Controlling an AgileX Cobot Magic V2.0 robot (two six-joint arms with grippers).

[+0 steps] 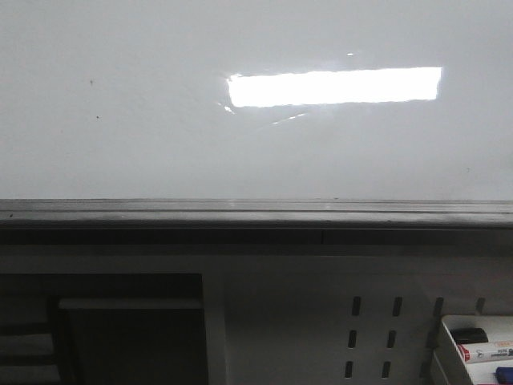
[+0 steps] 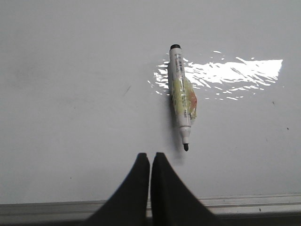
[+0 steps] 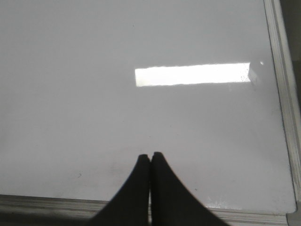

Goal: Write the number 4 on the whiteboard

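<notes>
Whiteboard (image 2: 70, 94) unmarked, uncapped marker (image 2: 181, 96) lying on it; both pincers closed

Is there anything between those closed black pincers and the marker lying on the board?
No. In the left wrist view, only bare whiteboard separates the left gripper from the marker.

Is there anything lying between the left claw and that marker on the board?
Nothing visible. In the left wrist view only bare whiteboard lies between the shut left claw and the marker, whose uncapped tip points back toward the claw.
</notes>
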